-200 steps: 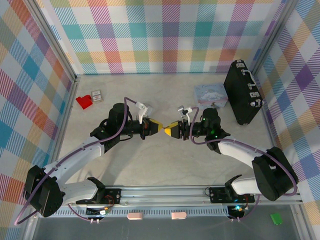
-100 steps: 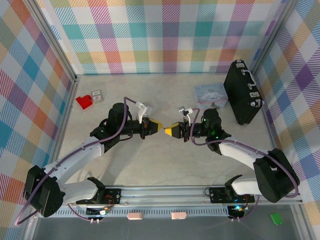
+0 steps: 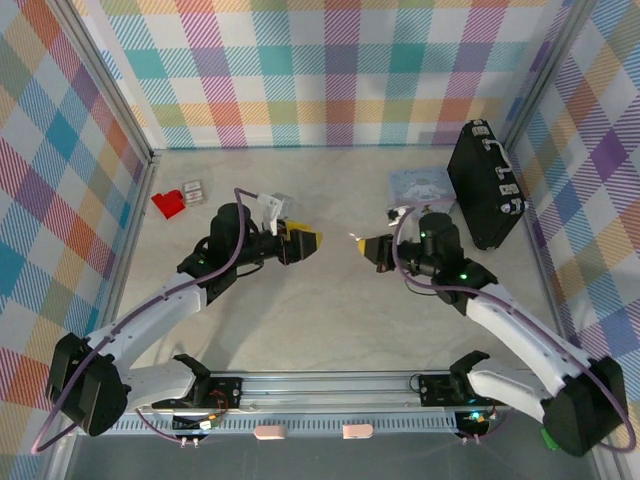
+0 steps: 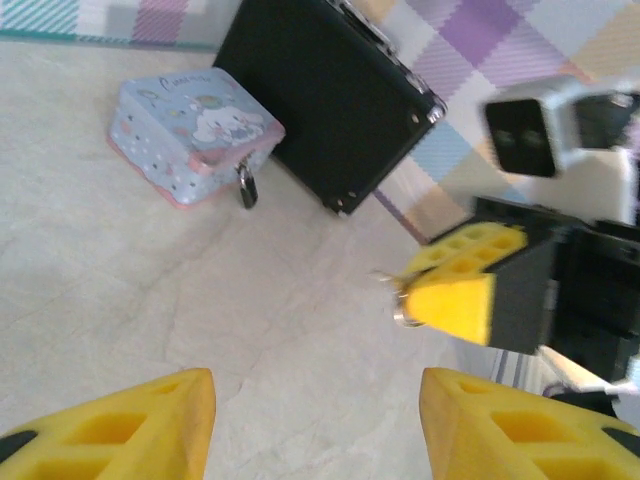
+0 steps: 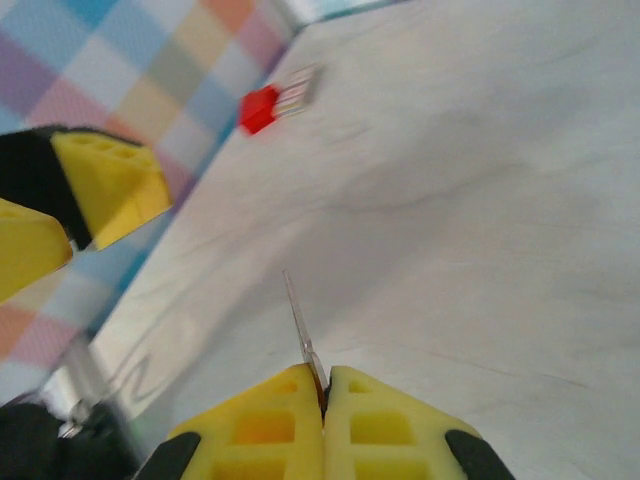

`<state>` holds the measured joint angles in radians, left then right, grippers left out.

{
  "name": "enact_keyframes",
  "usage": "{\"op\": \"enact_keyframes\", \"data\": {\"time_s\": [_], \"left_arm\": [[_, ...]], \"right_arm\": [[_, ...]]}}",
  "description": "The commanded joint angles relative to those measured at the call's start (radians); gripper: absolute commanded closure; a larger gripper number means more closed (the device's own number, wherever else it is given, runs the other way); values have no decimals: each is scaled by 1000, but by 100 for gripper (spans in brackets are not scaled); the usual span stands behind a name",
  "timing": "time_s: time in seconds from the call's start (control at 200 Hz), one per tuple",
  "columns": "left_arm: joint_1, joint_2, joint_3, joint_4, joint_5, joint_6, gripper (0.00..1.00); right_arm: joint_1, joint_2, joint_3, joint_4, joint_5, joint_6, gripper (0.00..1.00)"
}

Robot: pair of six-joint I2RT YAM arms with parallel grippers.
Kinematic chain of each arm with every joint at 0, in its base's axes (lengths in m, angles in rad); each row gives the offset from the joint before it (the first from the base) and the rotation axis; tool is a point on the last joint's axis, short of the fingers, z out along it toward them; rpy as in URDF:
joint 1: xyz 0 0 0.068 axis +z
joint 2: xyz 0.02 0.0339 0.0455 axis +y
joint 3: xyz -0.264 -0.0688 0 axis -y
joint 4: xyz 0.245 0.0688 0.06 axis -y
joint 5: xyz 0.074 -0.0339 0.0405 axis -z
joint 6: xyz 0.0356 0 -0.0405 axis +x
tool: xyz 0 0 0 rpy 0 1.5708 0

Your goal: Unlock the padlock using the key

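Note:
My right gripper (image 5: 325,385) is shut on the key (image 5: 303,325), whose thin silver blade sticks out past the yellow fingertips. In the top view the right gripper (image 3: 364,244) hovers mid-table with its tip towards my left gripper (image 3: 312,240), a short gap between them. The left gripper (image 4: 318,420) is open, its yellow fingers (image 4: 150,425) wide apart with nothing between them. The padlock (image 4: 247,188), small and dark here, hangs at the front of the pastel cartoon tin (image 4: 195,135), beyond the right gripper (image 4: 440,290).
A black briefcase (image 3: 487,185) stands at the back right beside the tin (image 3: 420,185). A red plastic piece (image 3: 168,204) and a small card lie at the back left. Checked walls close in the marble tabletop (image 3: 320,330) on three sides.
The two grippers were tip to tip. The left gripper has opened and drawn back left. The right gripper has pulled back right with the key in it.

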<state>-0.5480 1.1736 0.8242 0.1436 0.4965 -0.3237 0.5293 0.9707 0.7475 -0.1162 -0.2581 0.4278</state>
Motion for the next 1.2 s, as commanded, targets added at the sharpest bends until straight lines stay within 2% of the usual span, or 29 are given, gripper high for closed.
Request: {"op": "enact_keyframes", "data": {"time_s": [0.0,0.18,0.41,0.545,0.66,0.95,1.11,1.195], "left_arm": [[8,107,30,114,-71,-146,44],[-45,331,132,171,-157,-269,45],[-151,659,309,314,-204,-411,45],[-198,825,500,156,-314,-422,43],[-216,923,630,51,-423,-416,36],[-261,1128,899,-29,-483,-427,34],[-265,1214,1059,-162,-639,-383,27],[-265,1269,1160,-214,-679,-356,23]], "right_arm": [[-4,-111,55,-307,304,-13,100],[-4,-294,94,-448,466,18,100],[-3,-442,110,-505,530,28,100],[-3,-474,116,-520,527,29,100],[-3,-490,107,-527,527,31,100],[-3,-509,64,-510,515,53,100],[-4,-516,47,-508,499,66,100],[-3,-525,38,-513,496,69,100]]}}
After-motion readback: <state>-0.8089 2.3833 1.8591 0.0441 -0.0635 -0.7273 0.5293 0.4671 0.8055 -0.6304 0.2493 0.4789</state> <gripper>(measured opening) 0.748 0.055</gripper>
